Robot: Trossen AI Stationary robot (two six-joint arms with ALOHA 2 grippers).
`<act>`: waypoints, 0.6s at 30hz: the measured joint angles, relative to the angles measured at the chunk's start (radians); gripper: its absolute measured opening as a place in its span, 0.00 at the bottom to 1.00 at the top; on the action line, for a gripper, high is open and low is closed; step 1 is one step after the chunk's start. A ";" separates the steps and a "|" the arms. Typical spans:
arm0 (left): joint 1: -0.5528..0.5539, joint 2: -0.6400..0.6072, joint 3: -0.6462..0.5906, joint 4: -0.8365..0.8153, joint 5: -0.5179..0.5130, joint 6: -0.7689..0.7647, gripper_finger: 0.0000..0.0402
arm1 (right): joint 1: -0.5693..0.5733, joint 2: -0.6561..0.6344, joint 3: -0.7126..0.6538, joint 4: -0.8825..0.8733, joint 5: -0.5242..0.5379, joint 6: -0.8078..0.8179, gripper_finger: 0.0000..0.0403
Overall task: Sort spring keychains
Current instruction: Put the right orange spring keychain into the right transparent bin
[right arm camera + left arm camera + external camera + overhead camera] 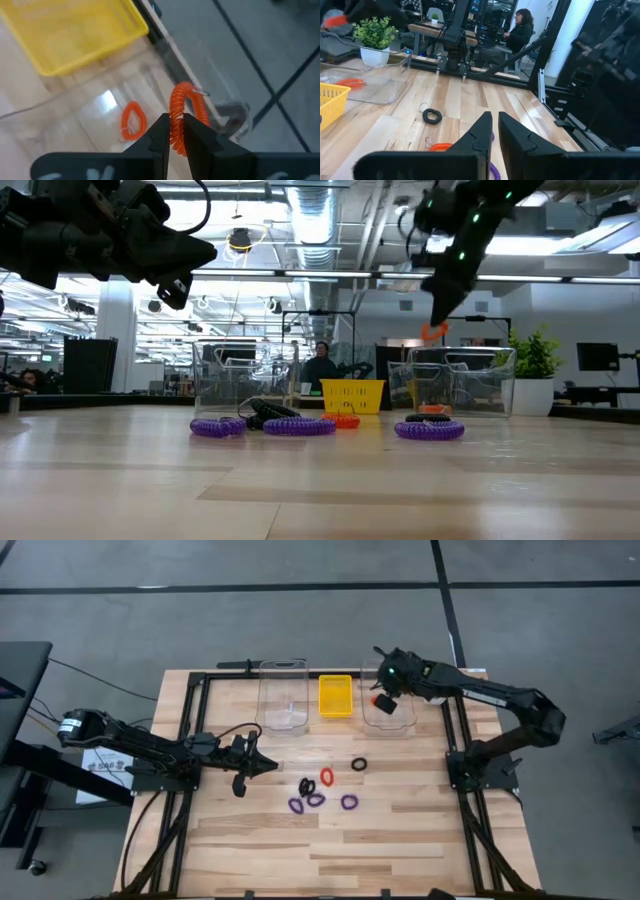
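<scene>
Right fingers (174,131) pinching orange keychain (181,107) above clear bin (388,718), yellow tray (335,696) beside, left fingers (494,131) closed, empty

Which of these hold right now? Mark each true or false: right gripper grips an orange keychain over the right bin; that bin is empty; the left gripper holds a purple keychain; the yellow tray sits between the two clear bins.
1. The right gripper grips an orange keychain above the right clear bin. True.
2. That bin is empty. False: an orange keychain in the bin already lies there.
3. The left gripper holds a purple keychain. False: it holds nothing.
4. The yellow tray sits between the bins. True; the left clear bin is on its other side.
</scene>
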 joint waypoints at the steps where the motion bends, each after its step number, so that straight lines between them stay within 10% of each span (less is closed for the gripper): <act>1: 0.000 0.000 0.000 0.000 0.000 0.000 0.07 | -0.009 0.025 0.000 0.001 0.000 0.000 0.10; 18: 0.000 0.000 0.000 -0.003 0.000 0.000 0.07 | -0.061 0.330 -0.001 0.020 -0.071 -0.020 0.10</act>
